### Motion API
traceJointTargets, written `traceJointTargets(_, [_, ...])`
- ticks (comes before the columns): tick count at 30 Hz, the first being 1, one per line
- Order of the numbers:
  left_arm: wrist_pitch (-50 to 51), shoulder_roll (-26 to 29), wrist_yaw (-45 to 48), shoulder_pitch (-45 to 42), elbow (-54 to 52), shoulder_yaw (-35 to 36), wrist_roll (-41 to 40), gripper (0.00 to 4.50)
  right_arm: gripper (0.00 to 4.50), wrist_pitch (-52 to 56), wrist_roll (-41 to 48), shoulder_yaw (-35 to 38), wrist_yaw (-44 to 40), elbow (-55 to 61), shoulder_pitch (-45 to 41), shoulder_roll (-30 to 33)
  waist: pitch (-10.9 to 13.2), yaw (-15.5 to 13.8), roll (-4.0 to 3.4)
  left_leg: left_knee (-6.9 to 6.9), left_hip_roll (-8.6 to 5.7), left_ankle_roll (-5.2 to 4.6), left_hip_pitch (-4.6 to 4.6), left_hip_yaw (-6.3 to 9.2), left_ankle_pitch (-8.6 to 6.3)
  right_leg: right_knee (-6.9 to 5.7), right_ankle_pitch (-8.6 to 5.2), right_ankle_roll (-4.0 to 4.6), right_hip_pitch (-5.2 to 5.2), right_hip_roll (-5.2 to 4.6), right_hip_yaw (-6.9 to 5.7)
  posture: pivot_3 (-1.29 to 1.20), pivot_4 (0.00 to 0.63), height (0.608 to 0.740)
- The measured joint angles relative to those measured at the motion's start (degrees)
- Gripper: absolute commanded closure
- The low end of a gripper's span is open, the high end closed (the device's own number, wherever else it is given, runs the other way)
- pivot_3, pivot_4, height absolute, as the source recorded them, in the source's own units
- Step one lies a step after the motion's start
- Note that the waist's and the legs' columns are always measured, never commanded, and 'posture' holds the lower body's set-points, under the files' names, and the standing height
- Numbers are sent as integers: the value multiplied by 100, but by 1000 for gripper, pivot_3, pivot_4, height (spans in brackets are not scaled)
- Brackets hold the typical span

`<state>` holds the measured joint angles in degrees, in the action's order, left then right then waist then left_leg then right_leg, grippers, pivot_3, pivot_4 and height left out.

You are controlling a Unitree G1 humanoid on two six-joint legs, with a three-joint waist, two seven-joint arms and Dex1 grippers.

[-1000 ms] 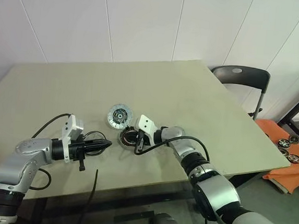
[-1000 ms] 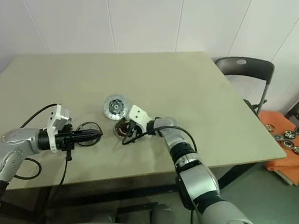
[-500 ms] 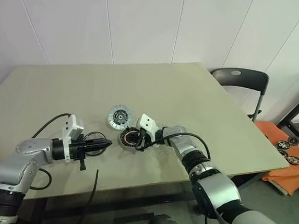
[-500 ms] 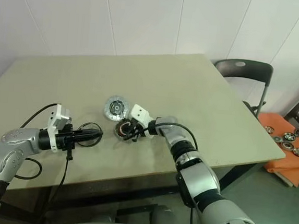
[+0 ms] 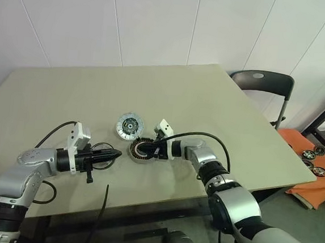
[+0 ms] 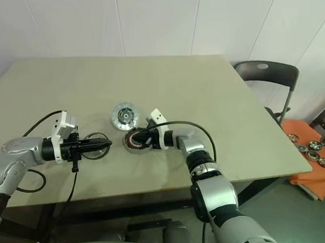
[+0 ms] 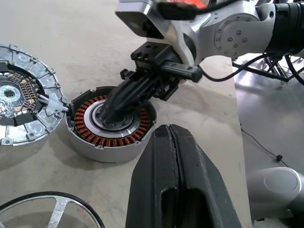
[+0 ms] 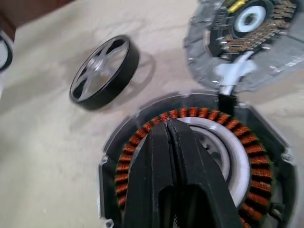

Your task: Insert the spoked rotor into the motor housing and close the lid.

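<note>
Black fingers of the left gripper point(image 5: 114, 153) are pressed together, holding nothing, level above the near left part of the beige worktop point(image 5: 220, 112), and their tips hang over the rotor point(image 6: 96, 138), which lies flat beneath them with its black rim and pale spokes up. Just to the right of it sits the housing point(image 5: 140, 149), copper windings ringing a silver centre. The right gripper point(image 7: 111, 113) reaches in from the right, its fingers also closed on nothing, with the tips over the housing's silver centre; whether they touch it I cannot tell. Just beyond the housing, toward the wall, lies the lid point(image 5: 129, 125), a silver-grey disc with its darker inner ring facing up, very close to the housing's rim. Farther off, past the worktop's right far corner, stands a dark chair point(image 5: 263, 85), and an orange surface point(image 5: 312, 168) at the right edge carries a few small wheel-like parts.
</note>
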<state>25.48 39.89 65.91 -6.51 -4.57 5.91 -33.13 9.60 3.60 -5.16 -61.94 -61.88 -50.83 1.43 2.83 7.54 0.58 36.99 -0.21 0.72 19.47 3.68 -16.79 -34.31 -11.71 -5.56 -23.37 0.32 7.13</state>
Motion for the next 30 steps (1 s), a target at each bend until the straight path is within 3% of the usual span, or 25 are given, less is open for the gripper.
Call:
traceJointTargets(9, [-3, -1, -10, 8, -3, 0, 0, 4500, 4447, -127, -20, 140, 433, -86, -132, -24, 1, 10, -2, 0, 0, 0, 0, -1, 0, 0, -3, -4, 0, 0, 0, 0, 0, 740])
traceJointTargets(20, [-1, -8, -92, 17, -40, -3, 0, 4500, 4447, -1587, -736, -625, 466, 79, 142, 51, 0, 25, 0, 0, 0, 0, -8, -1, 0, -2, -4, -6, 5, 0, 0, 0, 0, 740])
traceJointTargets(30, [18, -8, -116, 12, -64, -25, 0, 4500, 4447, -1442, -618, -484, 682, -16, 92, -13, 0, 125, 0, 2, 0, 0, -8, 2, 0, -1, -2, -3, 11, 0, 0, 0, 0, 740])
